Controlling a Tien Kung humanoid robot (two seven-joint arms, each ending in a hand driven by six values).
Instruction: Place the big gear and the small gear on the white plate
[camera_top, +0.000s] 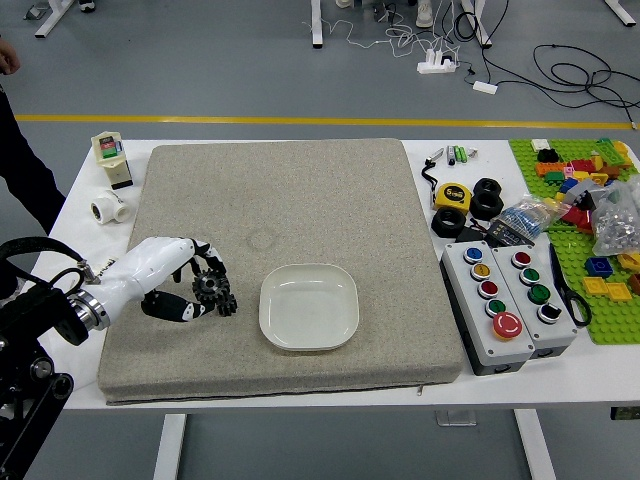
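Observation:
My left hand (200, 292) reaches in from the left over the grey mat, its fingers and thumb closed around the big black gear (210, 286). The small black gear (229, 305) shows just beyond the big one, partly covered by it. To the right of both gears, the white plate (309, 307) lies with nothing on it. Whether the big gear is clear of the mat is hard to tell.
White pipe fittings (109, 207) stand left of the mat (265, 210). Right of it are a yellow tape measure (453, 196), black rings, button boxes (487, 305) and a green brick board (615, 320). A person (25, 160) stands beyond the table's left side.

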